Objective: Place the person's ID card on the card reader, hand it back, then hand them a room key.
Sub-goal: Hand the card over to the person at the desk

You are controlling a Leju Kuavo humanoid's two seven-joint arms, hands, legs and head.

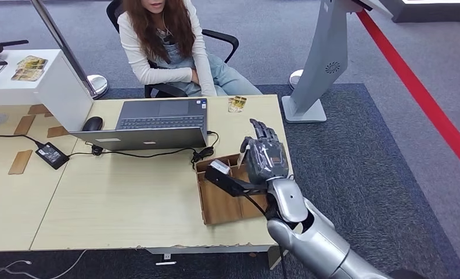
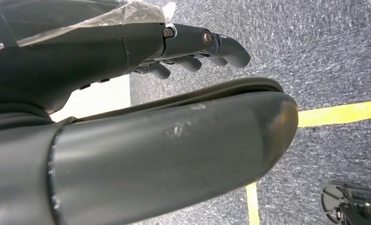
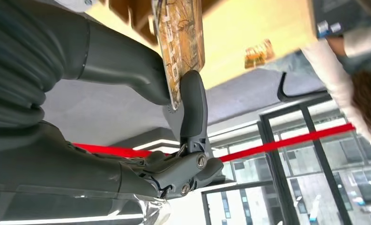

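Observation:
My right hand (image 1: 265,154) hovers over a shallow wooden box (image 1: 216,204) at the table's right end. In the right wrist view the thumb (image 3: 122,58) and a finger (image 3: 193,108) pinch a gold patterned card (image 3: 180,42) by its edge. A second gold card (image 1: 237,103) lies on the table's far edge in front of the seated person (image 1: 166,43), whose arms are folded; it also appears blurred (image 3: 258,50) past the held card. My left hand (image 2: 141,140) hangs over grey carpet with its fingers (image 2: 197,47) stretched out and nothing in them.
An open laptop (image 1: 158,122) with a mouse (image 1: 92,123), a power brick (image 1: 51,154) and cables covers the table's middle and left. More gold cards (image 1: 29,67) lie on a white counter at the far left. A grey kiosk stand (image 1: 323,64) rises to the right of the table.

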